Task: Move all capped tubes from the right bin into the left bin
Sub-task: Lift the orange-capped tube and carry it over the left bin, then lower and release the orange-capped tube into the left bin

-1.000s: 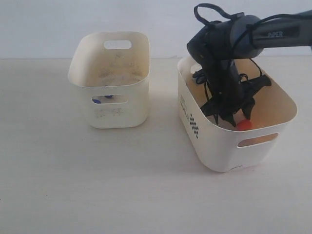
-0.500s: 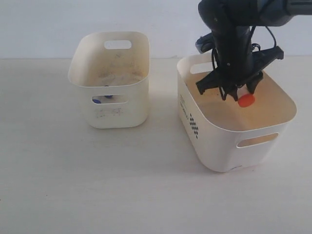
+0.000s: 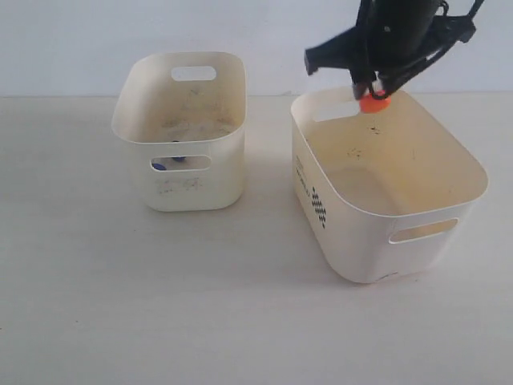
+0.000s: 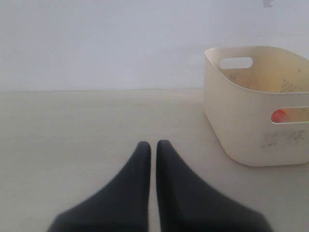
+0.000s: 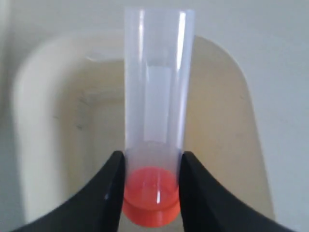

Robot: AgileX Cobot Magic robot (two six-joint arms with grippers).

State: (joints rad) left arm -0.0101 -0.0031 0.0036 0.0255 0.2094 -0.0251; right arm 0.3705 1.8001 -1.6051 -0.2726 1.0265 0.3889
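- Orange-capped tube [image 3: 373, 102] is held by the right gripper [image 3: 375, 88], raised over the far side of the right bin [image 3: 361, 241]. It touches no wall or floor that the exterior view shows.
- In the right wrist view, the right gripper [image 5: 151, 162] is clamped on the tube [image 5: 157, 96], its jaws pressing either side of the clear body just beside the orange cap.
- The tube's long axis runs across the line of the fingers. In the exterior view only the cap shows plainly, so tilt cannot be judged there.
- Governing relation: the left bin [image 3: 192, 188] lies to the left of the held tube in the exterior view, well apart, with bare table between the two bins. The carry is judged to be sideways over the right bin's near-left rim, then over the left bin's opening.
- The right arm is the nearer arm, as it already has the tube.
- The left gripper [image 4: 150, 145] sits well above the table, fingers pressed together on nothing, with the left bin [image 4: 241, 125] off to one side.
- Blue caps [image 3: 159, 167] show through the left bin's front slot, and an orange cap [image 4: 278, 115] shows through a slot in the left wrist view.
- No other tube shows in the visible part of the right bin, so this is judged to be the last transfer.
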